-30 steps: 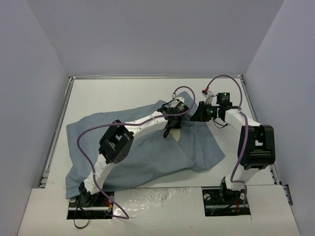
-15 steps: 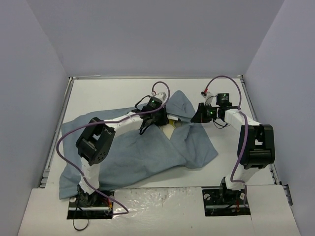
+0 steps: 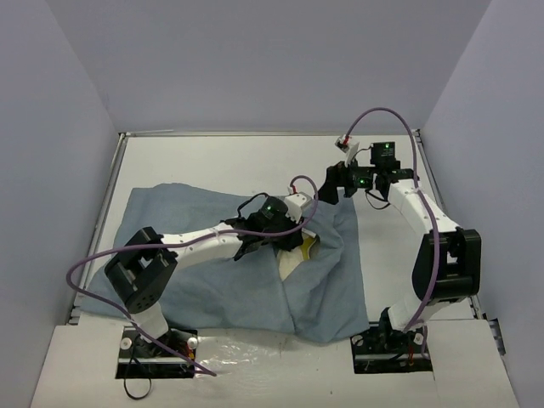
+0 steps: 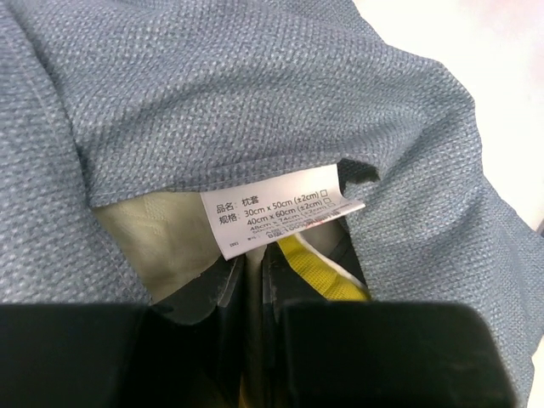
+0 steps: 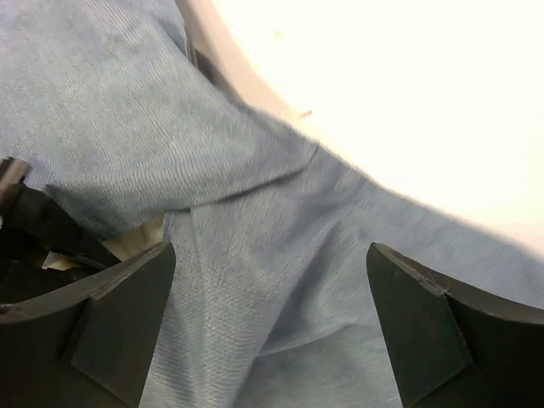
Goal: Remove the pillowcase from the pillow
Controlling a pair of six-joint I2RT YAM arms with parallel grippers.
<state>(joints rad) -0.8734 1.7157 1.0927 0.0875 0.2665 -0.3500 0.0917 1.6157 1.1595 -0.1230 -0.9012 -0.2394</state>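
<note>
The blue-grey pillowcase (image 3: 187, 246) lies spread over the left and middle of the table. At its opening a small patch of the cream pillow (image 3: 295, 260) with its yellow band shows. My left gripper (image 3: 293, 242) reaches into that opening. In the left wrist view the left gripper (image 4: 253, 259) is shut on the pillow's edge, the yellow band (image 4: 319, 263) beside one finger and a white label (image 4: 280, 208) just ahead. The pillowcase (image 4: 212, 102) folds over it. My right gripper (image 3: 327, 183) hovers open past the cloth's far right corner. The right gripper (image 5: 270, 248) holds nothing, with pillowcase (image 5: 255, 212) below.
The white table (image 3: 212, 157) is walled on three sides, with a metal rail (image 3: 95, 234) along its left edge. Purple cables loop over both arms. Bare table (image 3: 391, 272) runs along the right of the cloth.
The left arm has dragged the pillow and cloth toward the near edge. The right gripper has opened, let go of the pillowcase and lifted toward the back.
</note>
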